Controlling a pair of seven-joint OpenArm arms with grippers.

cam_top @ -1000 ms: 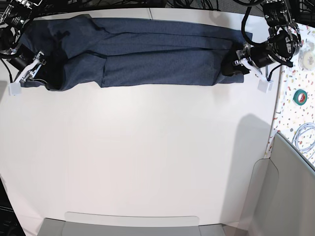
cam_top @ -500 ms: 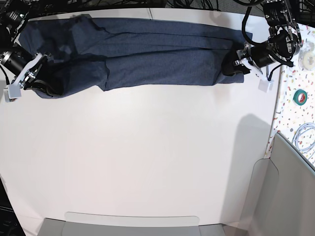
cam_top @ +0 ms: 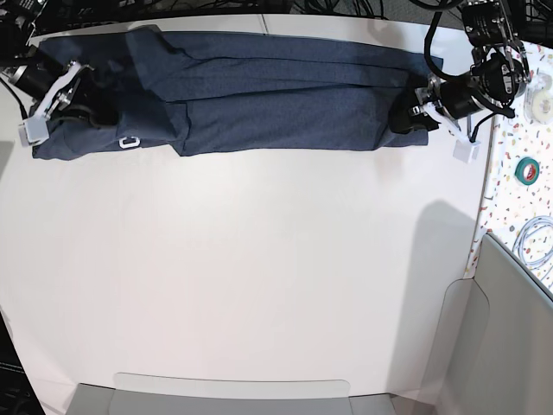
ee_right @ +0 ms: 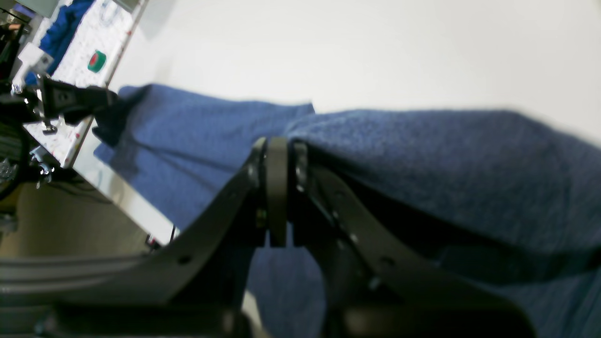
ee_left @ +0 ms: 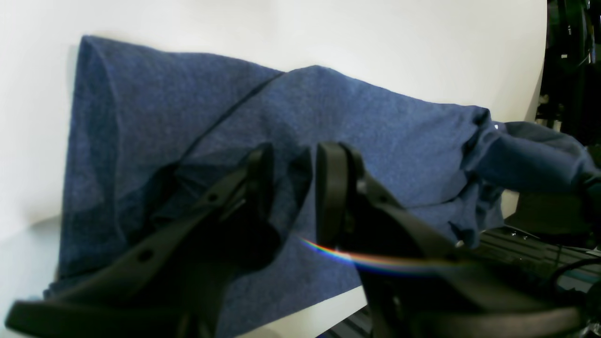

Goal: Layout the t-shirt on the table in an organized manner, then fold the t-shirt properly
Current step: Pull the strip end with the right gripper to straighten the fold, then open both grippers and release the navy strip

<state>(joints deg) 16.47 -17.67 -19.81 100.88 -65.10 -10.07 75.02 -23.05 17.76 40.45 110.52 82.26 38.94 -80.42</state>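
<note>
the dark navy heathered cotton t-shirt [cam_top: 259,91], limp and light, sags along the off-white bench [cam_top: 259,277]; only the right claw [ee_right: 279,188] clamps one of its bunched ends, best held by the hems.

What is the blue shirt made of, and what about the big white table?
The t-shirt looks like soft knitted cotton: speckled navy with a fuzzy matte surface that creases and drapes. The table looks like smooth hard board, maybe laminate or painted wood: flat, off-white, dull with faint shine. I can't tell exactly.
</note>
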